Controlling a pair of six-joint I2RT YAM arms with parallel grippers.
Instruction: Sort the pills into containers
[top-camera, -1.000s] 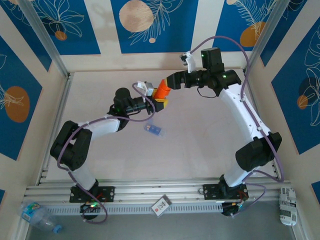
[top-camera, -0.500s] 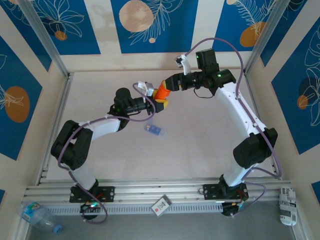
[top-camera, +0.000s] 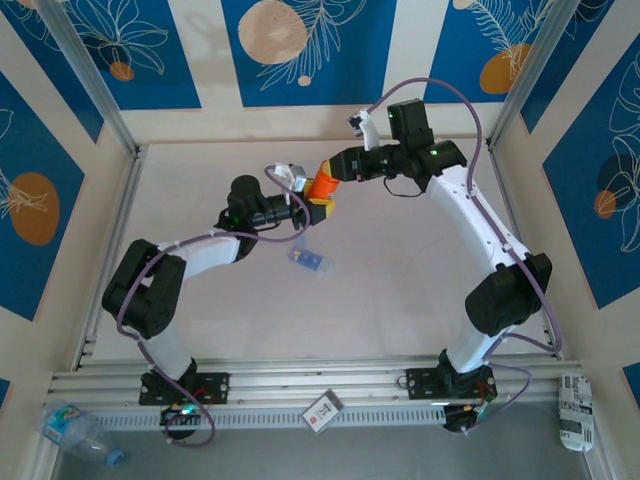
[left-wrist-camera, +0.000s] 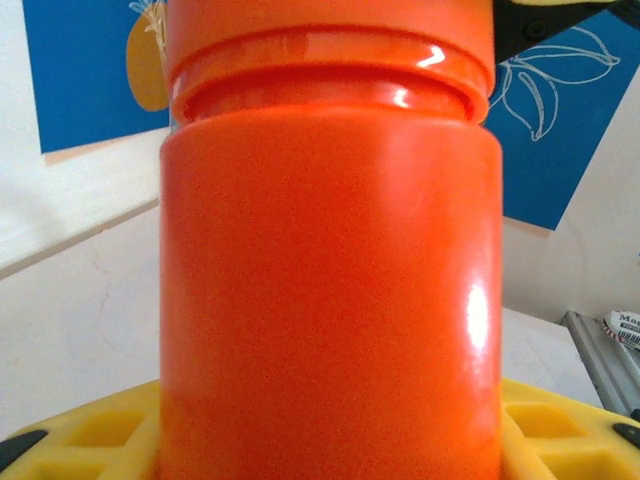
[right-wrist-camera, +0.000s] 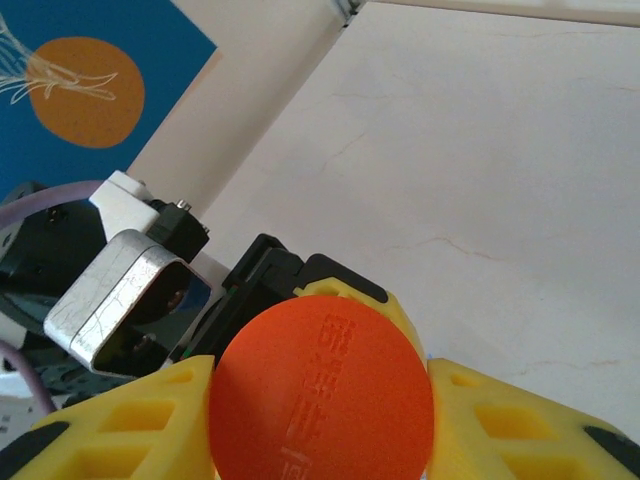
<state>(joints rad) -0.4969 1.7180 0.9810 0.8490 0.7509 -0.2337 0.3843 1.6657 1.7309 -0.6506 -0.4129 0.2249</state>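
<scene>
Top view: grips bottle by its body in left claw, clear of desk, cap end turned toward the right arm. Meets that end with right claw. Leaves box lying flat on the desk just in front of the bottle, apart from both claws; too small here to read its compartments. Left wrist view: clamps yellow fingers against both sides of the bottle's lower body, with cap at the top edge of the frame. Right wrist view: looks straight onto the cap's embossed face, with yellow fingers touching its rim on either side, hence closed on the cap, to judge by that contact. Probable step: unscrewing. To do it well: hold the left grip firm and motionless, turn the right wrist about the bottle's own axis, keep the pads square and centred on the rim to prevent slipping, lift off only once the thread is free, and keep the mouth raised until above the box to avoid spilling pills.
</scene>
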